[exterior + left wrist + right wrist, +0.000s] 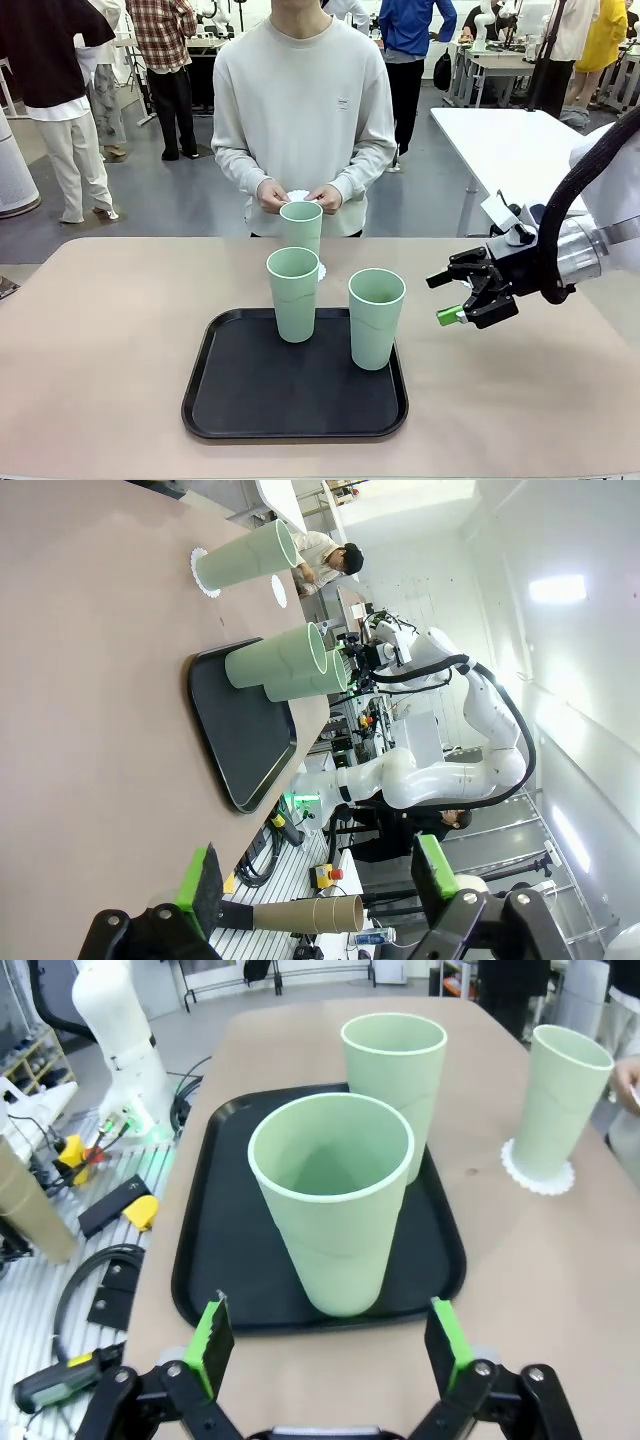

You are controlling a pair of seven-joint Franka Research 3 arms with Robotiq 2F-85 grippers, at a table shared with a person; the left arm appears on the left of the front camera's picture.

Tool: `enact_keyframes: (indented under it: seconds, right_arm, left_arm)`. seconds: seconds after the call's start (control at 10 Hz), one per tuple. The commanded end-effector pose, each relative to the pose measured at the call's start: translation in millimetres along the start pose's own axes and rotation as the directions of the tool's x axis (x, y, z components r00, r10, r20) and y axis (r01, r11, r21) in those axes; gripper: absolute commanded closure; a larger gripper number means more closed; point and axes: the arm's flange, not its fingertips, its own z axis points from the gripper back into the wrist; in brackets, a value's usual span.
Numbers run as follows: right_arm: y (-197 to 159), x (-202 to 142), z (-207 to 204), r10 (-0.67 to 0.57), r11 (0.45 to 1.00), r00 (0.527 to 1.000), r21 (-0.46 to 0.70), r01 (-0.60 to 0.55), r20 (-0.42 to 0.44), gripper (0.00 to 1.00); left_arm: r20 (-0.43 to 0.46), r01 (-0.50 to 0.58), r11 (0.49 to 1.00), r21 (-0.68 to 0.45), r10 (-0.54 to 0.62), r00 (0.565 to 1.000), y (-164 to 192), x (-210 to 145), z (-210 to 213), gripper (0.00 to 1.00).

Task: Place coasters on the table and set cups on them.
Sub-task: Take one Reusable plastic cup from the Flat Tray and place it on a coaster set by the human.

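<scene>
Right of the tray [230, 400], the right claw [447, 297] gapes level with the nearest cup [377, 315], apparently to grasp it, while the left claw [315, 870], likewise apart, waits clear of the tray.

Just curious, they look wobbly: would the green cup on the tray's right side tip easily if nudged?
Probably. The cup is tall and narrows toward its base, so a push near the rim would likely topple it. The right wrist view shows it empty, so likely light. Its matte surface probably isn't slippery.
</scene>
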Motion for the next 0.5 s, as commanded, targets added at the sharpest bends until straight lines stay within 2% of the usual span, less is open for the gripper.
enact_keyframes:
  seconds: [0.0, 0.2, 0.4]
  right_arm:
    - [0.1, -16.2, -13.1, 0.045, 0.999, 0.997, -0.011, -0.045, 0.069, 0.00]
    - [7.3, -20.5, -11.1, 0.061, 0.998, 0.995, -0.032, -0.059, 0.076, 0.00]
    - [-2.5, -10.6, -7.3, 0.028, 1.000, 0.999, -0.006, -0.027, 0.043, 0.00]
  left_arm:
    - [0.000, 0.003, 1.000, 0.000, -0.003, 1.000, -2.3, -1.1, 1.1, 0.00]
    - [0.000, 0.003, 1.000, 0.000, -0.003, 1.000, -2.3, -1.1, 1.1, 0.00]
    - [0.000, 0.003, 1.000, 0.000, -0.003, 1.000, -2.3, -1.1, 1.1, 0.00]
